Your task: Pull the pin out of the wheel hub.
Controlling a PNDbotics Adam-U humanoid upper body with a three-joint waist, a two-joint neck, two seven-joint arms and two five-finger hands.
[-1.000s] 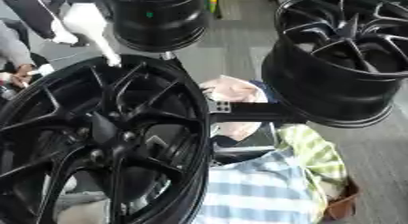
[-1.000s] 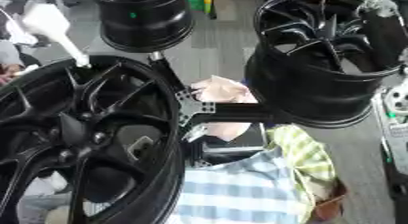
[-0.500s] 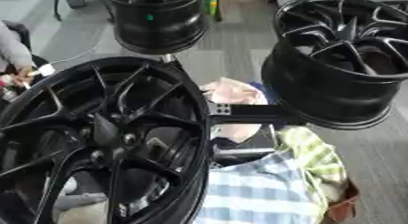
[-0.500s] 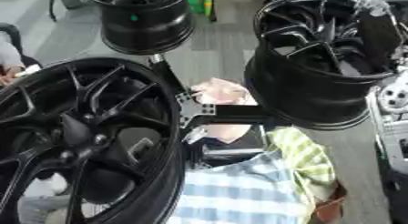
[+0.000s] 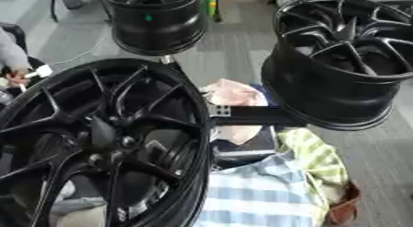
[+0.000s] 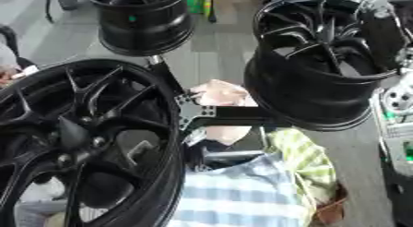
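Comparing with one second ago, the white object above the large wheel hub at lower left is gone; a robot hand is in view at the right edge, but the state of the fingers cannot be told. No pin can be made out. A black bracket joins this hub to the right wheel hub. Grey floor lies open between them and the far wheel hub. Striped cloth lies below.

We find no readable text, brand, number or sign anywhere. The far wheel hub carries only a small green dot on its black barrel, with no lettering we can make out.
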